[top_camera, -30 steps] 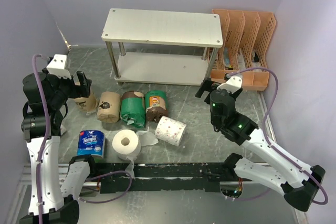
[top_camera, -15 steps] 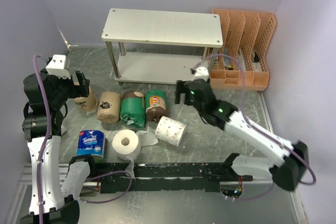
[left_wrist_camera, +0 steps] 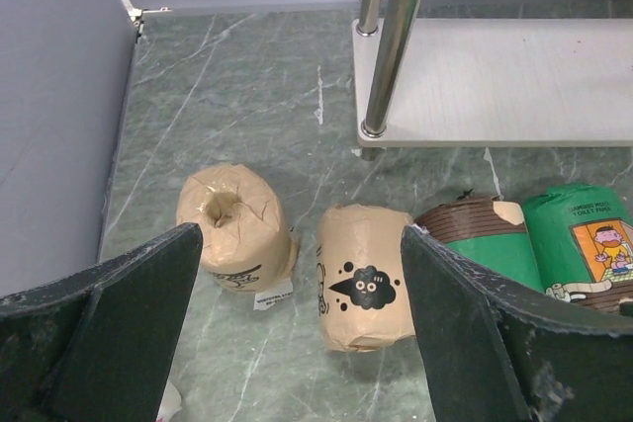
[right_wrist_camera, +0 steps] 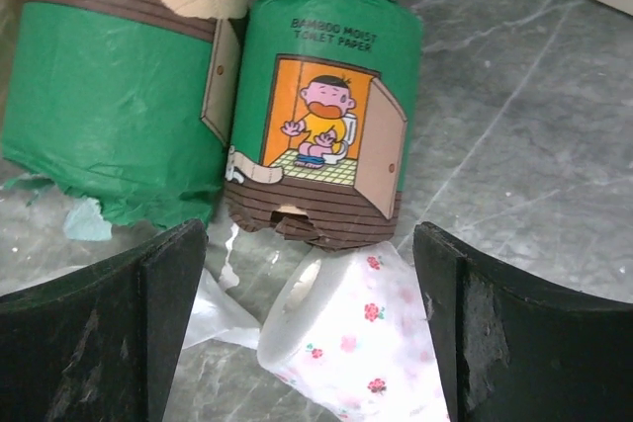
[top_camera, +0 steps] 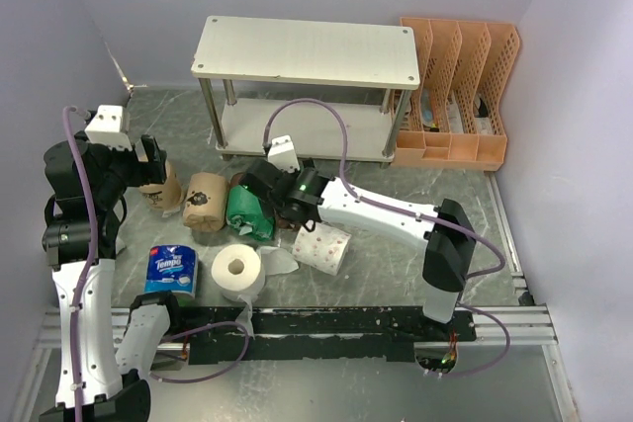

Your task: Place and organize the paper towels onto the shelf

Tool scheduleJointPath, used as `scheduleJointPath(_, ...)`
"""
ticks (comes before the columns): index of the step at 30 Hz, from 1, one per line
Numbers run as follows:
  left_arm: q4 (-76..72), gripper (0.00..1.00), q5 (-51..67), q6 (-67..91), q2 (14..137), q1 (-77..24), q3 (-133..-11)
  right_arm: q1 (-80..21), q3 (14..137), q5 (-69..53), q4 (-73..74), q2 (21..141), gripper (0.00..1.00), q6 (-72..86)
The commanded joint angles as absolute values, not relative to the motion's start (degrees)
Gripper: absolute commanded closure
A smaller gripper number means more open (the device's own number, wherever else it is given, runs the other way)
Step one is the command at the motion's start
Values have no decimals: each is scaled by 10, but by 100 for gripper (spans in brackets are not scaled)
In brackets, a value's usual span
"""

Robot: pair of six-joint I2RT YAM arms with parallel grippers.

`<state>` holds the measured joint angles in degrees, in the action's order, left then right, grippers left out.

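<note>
The off-white two-tier shelf stands at the back with both boards bare; its lower board shows in the left wrist view. Two tan rolls, two green rolls, a flowered white roll, a plain white roll and the blue Tempo roll sit on the floor in front of it. My left gripper is open above the tan rolls. My right gripper is open over the cartoon green roll and the flowered roll, touching neither.
An orange slotted file rack stands at the back right beside the shelf. Loose white wrap lies between the two white rolls. Lilac walls close in on the left, back and right. A black rail runs along the near edge.
My right arm has swung left from beside the orange rack to above the green rolls. My left arm has stayed put.
</note>
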<state>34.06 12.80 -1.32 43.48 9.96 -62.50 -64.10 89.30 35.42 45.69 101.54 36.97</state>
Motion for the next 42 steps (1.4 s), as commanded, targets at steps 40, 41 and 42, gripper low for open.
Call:
scheduleJointPath(40,318,6,113,-28,422,91,-613,-672,948,353,684,1134,32,444)
scheduleJointPath(41,318,6,113,-28,422,91,-613,-672,948,353,689,1134,32,444)
scheduleJointPath(42,317,6,114,-28,422,91,-613,-672,946,352,694,1134,32,443)
